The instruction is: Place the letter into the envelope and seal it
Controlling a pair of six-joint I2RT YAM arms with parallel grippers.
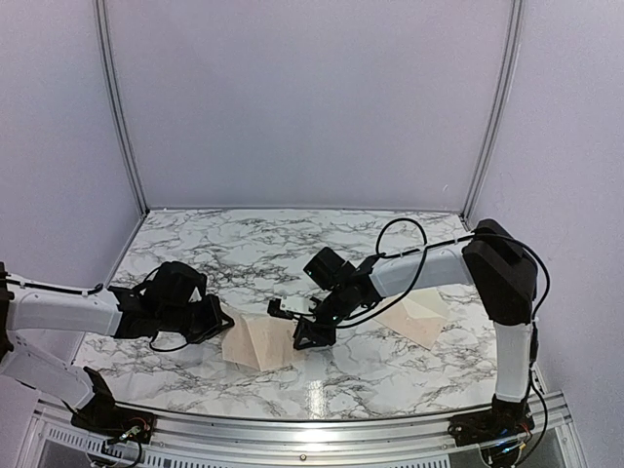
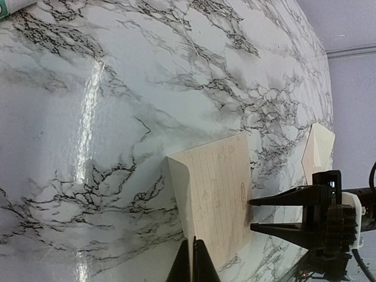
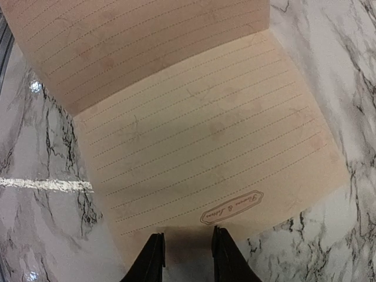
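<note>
Letter (image 1: 258,341) creased, left fingers (image 2: 185,267) closed at edge, right fingers (image 3: 147,261) spread

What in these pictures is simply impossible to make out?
1. Small oval printed stamp on the peach lined paper letter: right wrist view, its lettering is too small to read.
2. Cream paper envelope with triangular flap: overhead view, the right arm covers part of it.
3. Whether the shut left jaws pinch the letter's edge: left wrist view, their tips hide the contact.

A lab test booth — plain white walls (image 1: 312,97) around a marble-patterned table (image 1: 244,244)
</note>
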